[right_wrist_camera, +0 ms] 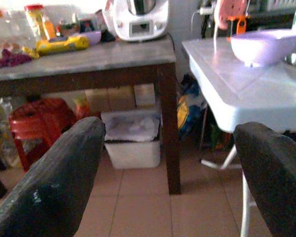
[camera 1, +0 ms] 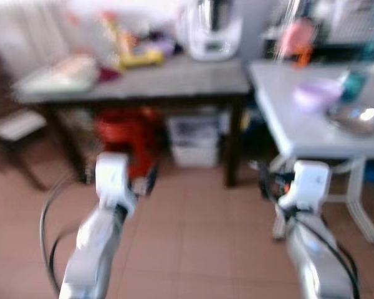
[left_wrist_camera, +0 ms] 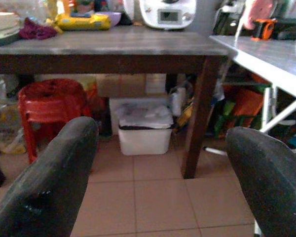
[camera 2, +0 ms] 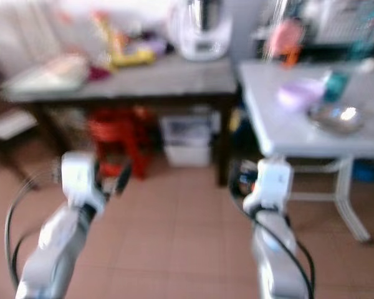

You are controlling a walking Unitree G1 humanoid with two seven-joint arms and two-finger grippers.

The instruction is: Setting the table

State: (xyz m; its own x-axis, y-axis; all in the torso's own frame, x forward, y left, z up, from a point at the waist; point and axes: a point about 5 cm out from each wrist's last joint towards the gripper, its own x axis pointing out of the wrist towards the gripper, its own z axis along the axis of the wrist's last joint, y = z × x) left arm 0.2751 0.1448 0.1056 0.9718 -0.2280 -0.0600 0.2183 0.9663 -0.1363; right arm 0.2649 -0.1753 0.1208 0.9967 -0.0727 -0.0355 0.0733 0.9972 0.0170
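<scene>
A white table stands to my front right. On it sit a purple bowl, a shiny metal bowl and a teal cup. The purple bowl also appears in the right wrist view, up on the white table. Both arms reach forward at just above table height over the tiled floor, short of the tables. My left gripper is open with nothing between its fingers. My right gripper is open and empty too. The head views are blurred.
A grey-topped dark wooden table stands ahead, carrying a white kitchen machine, a yellow pack and plates. Beneath it are a red stool and a white bin. A chair stands at the left.
</scene>
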